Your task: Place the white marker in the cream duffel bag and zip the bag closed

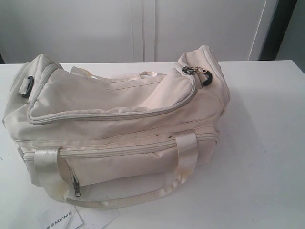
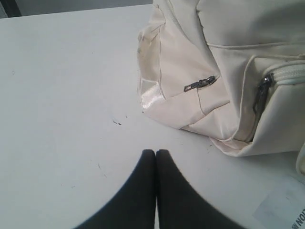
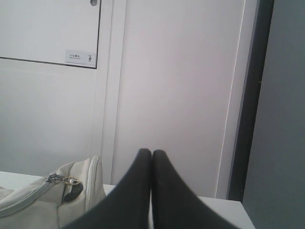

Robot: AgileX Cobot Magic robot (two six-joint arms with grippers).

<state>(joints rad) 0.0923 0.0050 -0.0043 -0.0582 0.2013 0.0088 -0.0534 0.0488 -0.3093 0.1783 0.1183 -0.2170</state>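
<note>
1. The cream duffel bag point(image 1: 119, 129) is sitting centre-left in the exterior view on the white counter point(image 1: 267, 143).
2. The left hand point(image 2: 156, 153) is hovering near the bag, pinched together, empty.
3. The right hand point(image 3: 151, 152) is also holding nothing, fingers together.

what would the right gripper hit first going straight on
Looks free: the shut right gripper aims past the cream duffel bag, off to one side, toward the white wall panel. Depth is unclear.
</note>
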